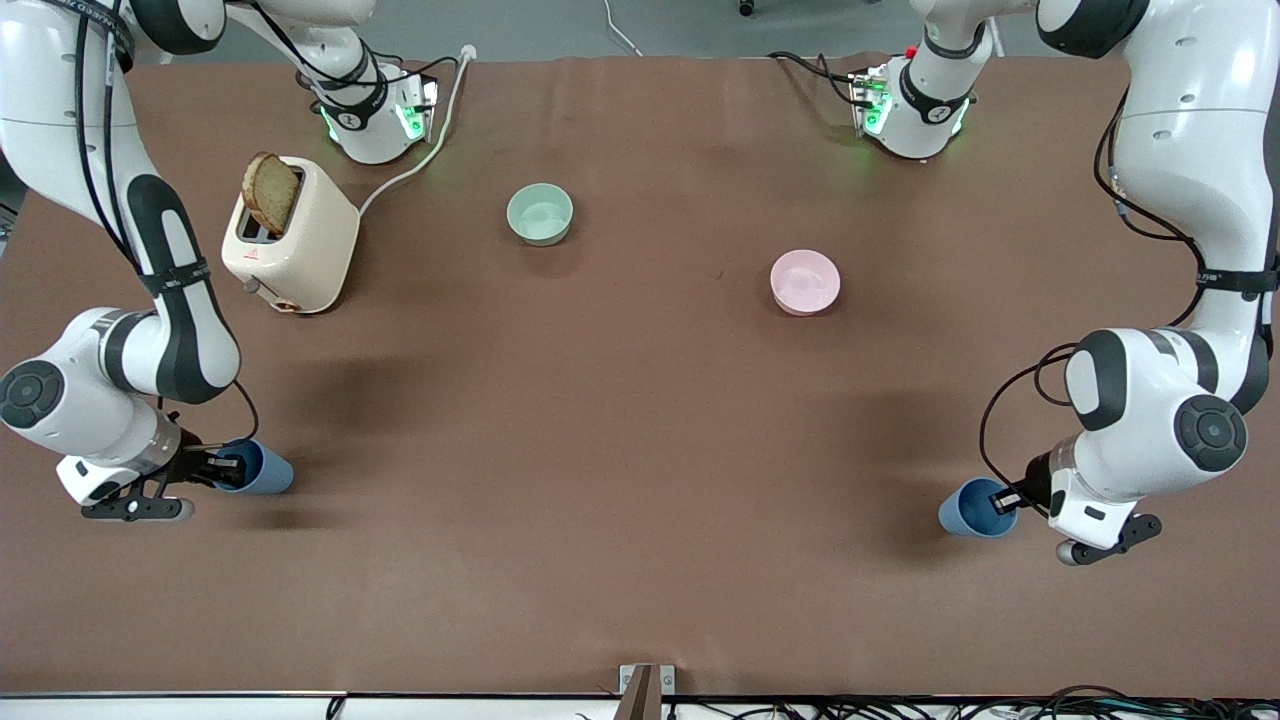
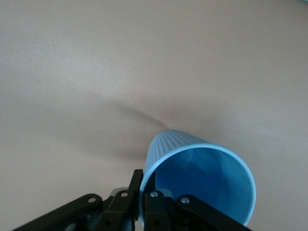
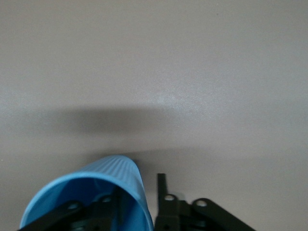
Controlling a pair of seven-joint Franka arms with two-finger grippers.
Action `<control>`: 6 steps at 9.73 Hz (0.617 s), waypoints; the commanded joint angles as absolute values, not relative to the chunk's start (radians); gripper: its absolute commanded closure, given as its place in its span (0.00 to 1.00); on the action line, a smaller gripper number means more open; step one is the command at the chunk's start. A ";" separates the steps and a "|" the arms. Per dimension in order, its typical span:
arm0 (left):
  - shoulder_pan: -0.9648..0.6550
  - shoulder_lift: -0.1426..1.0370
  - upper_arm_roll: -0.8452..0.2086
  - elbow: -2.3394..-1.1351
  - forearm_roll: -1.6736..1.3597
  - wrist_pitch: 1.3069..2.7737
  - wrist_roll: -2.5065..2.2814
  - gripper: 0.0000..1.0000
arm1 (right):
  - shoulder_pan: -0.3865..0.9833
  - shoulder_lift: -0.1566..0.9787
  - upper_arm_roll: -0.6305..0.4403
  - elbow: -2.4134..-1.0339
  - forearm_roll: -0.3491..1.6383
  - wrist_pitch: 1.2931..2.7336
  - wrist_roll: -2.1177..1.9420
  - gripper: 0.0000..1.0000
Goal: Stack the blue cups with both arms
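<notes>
Blue ribbed plastic tumblers, two (one per table end): left gripper (image 1: 1003, 497) clamped on one tumbler's (image 1: 968, 509) rim, right gripper (image 1: 222, 468) straddling the other's (image 1: 262, 467) wall.

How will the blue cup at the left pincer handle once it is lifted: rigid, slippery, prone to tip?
The blue cup looks thin-walled and empty, so probably light and somewhat squeezable. The left pincer has one finger inside the rim and one outside, so the cup may pivot. Its fine ribbing should help against slipping.
</notes>
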State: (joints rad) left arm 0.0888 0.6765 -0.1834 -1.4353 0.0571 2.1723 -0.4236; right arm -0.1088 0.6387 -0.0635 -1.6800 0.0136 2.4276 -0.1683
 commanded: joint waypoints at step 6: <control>-0.443 0.713 -0.244 -1.389 0.063 2.129 -0.858 0.98 | -0.104 0.574 -0.029 -1.582 0.063 2.226 -0.167 1.00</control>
State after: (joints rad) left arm -0.4037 0.6346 -0.2573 -1.4367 0.0578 2.1029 -0.8122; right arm -0.1003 0.6217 -0.0384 -1.5988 0.0281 2.2935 -0.1668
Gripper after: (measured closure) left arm 0.956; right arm 0.952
